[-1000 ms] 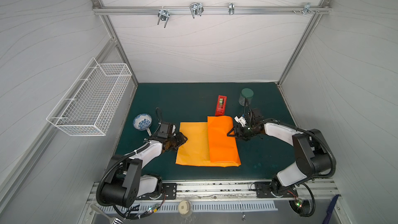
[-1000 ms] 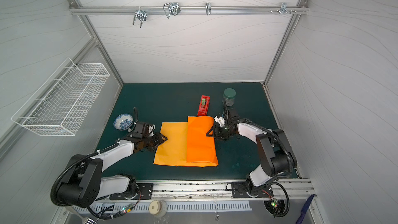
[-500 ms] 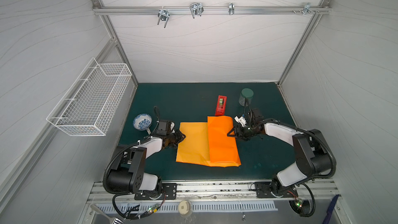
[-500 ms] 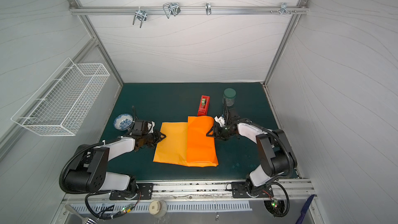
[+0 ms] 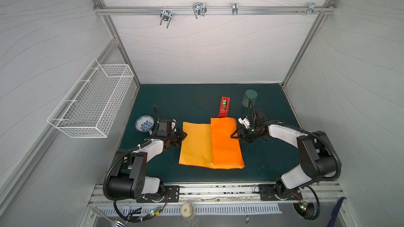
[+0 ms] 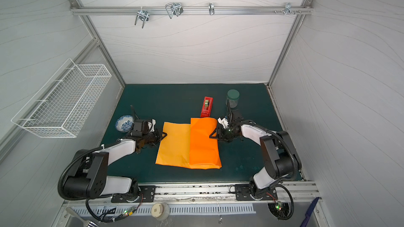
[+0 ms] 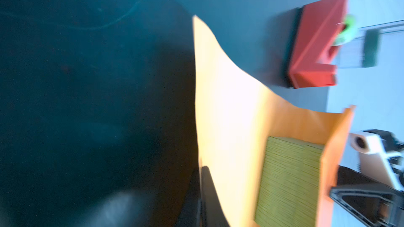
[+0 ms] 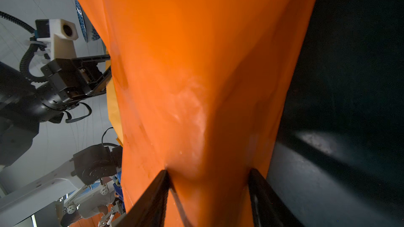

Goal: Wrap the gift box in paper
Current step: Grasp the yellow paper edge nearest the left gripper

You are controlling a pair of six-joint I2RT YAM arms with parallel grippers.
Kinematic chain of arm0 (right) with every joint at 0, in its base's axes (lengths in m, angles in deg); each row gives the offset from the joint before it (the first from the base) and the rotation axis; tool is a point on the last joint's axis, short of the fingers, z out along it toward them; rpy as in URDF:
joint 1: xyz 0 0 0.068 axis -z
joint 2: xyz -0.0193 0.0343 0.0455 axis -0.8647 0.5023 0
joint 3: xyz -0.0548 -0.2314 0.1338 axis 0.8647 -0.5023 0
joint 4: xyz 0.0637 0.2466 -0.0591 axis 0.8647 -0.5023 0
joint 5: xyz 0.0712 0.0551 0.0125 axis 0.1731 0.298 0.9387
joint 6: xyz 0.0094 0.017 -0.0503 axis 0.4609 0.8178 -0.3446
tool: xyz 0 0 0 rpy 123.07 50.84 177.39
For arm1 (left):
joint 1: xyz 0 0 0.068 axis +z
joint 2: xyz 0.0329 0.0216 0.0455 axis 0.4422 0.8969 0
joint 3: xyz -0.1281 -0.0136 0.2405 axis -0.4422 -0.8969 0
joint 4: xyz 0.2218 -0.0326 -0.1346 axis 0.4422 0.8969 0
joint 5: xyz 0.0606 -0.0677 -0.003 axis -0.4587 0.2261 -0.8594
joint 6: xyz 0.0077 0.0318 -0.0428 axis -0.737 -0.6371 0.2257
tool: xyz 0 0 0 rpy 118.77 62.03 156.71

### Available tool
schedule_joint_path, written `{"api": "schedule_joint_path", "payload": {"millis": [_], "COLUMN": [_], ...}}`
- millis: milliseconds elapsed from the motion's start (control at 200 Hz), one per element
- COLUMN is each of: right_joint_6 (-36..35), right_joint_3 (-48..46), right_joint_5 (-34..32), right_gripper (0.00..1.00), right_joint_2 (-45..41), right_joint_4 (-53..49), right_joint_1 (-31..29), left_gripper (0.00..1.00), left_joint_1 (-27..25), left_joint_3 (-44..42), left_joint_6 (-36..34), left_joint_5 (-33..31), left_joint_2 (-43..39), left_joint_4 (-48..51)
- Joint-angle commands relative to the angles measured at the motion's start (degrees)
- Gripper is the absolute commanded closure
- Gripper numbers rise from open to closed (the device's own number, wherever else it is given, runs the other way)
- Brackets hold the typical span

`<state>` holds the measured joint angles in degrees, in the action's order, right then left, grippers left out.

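Left gripper (image 5: 183, 136) pinched shut on the paper (image 5: 196, 147) at its left edge; right gripper (image 5: 234, 136), jaws half apart, pressed on its folded flap. White walls (image 5: 207, 51) enclosed the dark green mat (image 5: 185, 101); the paper lay mid-frame, gift box (image 7: 288, 180) on it beneath the flap.

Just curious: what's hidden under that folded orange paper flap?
A green gift box, glimpsed in the left wrist view. In both top views the paper covers it completely.
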<state>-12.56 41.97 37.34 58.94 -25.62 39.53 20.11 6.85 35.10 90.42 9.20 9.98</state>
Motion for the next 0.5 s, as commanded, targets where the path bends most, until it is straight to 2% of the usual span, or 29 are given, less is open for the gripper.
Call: {"api": "schedule_joint_path", "payload": {"millis": [0,270,495], "right_joint_6": [-1.1,-0.9,-0.9], "right_joint_3": [-2.4,-2.3,-2.3], "right_joint_5": [-8.5,-8.3,-8.3], "right_gripper": [0.43,0.43,0.43], "right_joint_2": [3.3,3.4,3.3], "right_joint_4": [-4.0,-3.8,-3.9], "right_joint_1": [-0.6,-0.7,-0.7], "left_gripper": [0.99,1.0,0.97], "left_joint_1": [-1.5,-7.2,-14.0], "left_joint_3": [0.1,3.5,9.2], "left_joint_6": [3.3,9.2,12.8], "left_joint_5": [0.6,-1.3,-6.2], "left_joint_2": [-4.5,-12.9,-12.0], "left_joint_4": [-0.3,7.6,14.3]}}
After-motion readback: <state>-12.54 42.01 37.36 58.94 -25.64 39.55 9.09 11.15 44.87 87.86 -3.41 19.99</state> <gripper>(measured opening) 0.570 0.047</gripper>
